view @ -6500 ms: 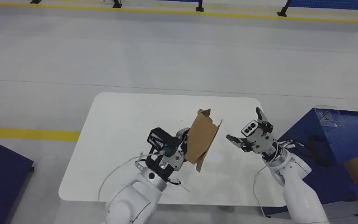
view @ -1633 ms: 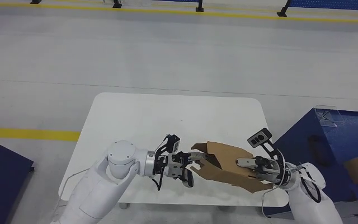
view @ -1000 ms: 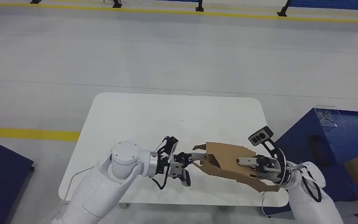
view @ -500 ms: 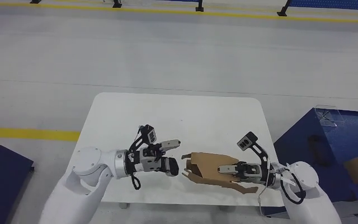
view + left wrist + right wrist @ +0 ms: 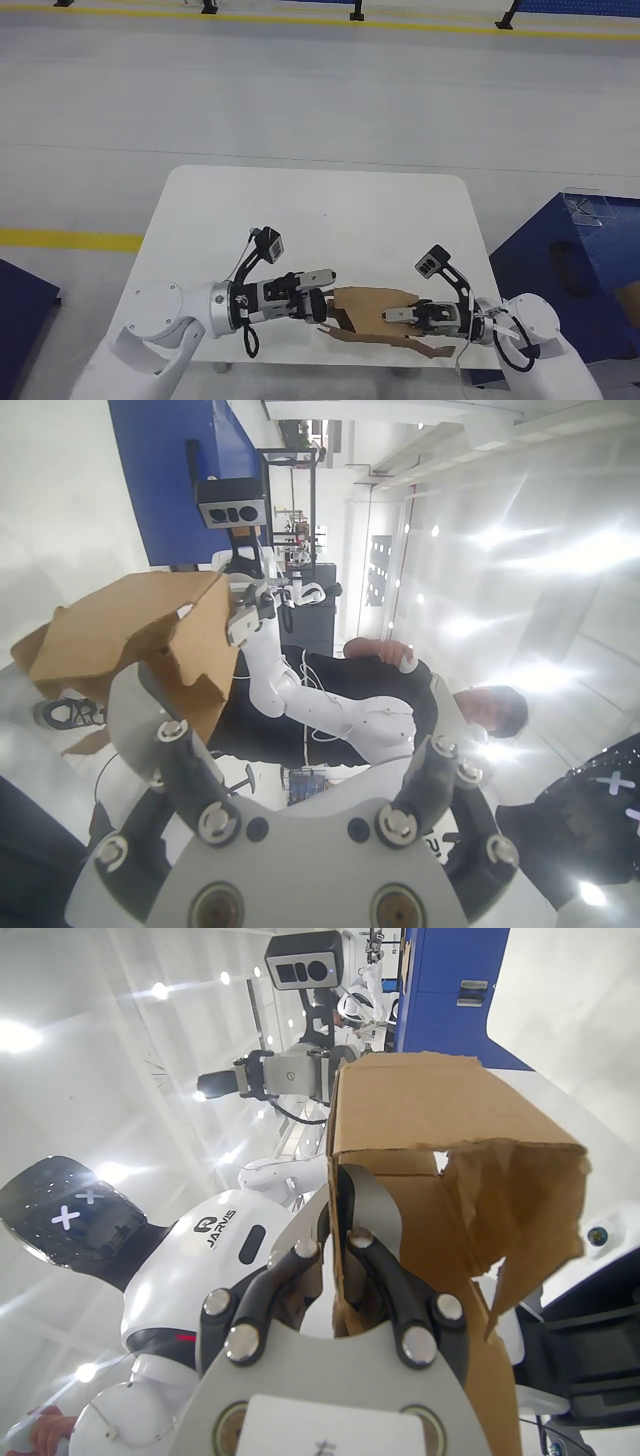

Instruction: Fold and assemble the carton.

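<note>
The brown carton (image 5: pixel 375 305) lies on its side, held low over the front part of the white table (image 5: pixel 300 210), its open flaps towards the left arm. My right gripper (image 5: pixel 402 316) is shut on one carton wall; in the right wrist view the gripper (image 5: pixel 342 1210) pinches that wall edge of the carton (image 5: pixel 425 1103). Just left of the carton's flapped end, my left gripper (image 5: pixel 322 293) stands open. In the left wrist view the gripper (image 5: pixel 290 700) holds nothing, and the carton (image 5: pixel 130 630) sits just beyond one finger (image 5: pixel 135 700).
A blue cabinet (image 5: pixel 575 250) stands right of the table, and a dark blue object (image 5: pixel 20 300) sits off its left side. The carton hangs close to the table's front edge. The back half of the table is bare white.
The right arm has carried the carton lower and nearer the front edge. The left gripper, which let go of the flaps about a second ago, has closed in on the carton's open end.
</note>
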Available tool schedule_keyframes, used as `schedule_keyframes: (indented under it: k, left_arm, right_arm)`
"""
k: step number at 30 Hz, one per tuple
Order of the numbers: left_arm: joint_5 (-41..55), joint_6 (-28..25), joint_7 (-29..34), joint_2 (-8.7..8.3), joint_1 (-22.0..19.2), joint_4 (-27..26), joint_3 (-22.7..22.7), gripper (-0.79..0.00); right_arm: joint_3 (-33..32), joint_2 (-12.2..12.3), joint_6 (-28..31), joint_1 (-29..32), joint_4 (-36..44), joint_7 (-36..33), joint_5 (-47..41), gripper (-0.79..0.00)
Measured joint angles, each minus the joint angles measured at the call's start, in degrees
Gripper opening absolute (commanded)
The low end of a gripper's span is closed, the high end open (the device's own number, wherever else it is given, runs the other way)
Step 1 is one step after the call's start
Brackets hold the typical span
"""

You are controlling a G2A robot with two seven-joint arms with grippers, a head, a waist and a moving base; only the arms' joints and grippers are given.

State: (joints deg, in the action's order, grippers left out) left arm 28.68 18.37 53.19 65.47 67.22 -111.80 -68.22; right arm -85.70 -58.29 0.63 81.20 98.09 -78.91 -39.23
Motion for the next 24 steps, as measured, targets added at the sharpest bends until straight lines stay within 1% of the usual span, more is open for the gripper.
schedule_keyframes:
  k: [3,8,13,17,24]
  left_arm:
    - [-0.1,1.7,-0.7,0.18,-1.4,0.8,1.6,0.0]
    - [0.5,0.8,-0.7,0.41,-2.7,0.8,3.6,0.0]
    - [0.5,1.5,-1.2,0.49,-3.5,0.5,4.7,0.0]
    - [0.6,1.0,-1.6,0.46,-3.6,-0.2,4.8,0.0]
    - [-0.2,0.7,-2.4,0.08,-2.4,-2.2,3.8,0.0]
  right_arm:
    - [-0.7,0.1,0.2,0.1,0.2,0.0,-1.0,-0.785]
    - [-0.5,0.4,-0.1,0.3,0.8,-0.2,0.4,-0.785]
    - [0.6,0.4,0.3,0.3,1.1,0.3,1.3,-0.785]
    - [1.0,0.5,0.6,0.1,1.1,0.6,2.2,-0.785]
    - [1.9,0.7,0.9,-0.1,0.8,1.1,3.4,-0.785]
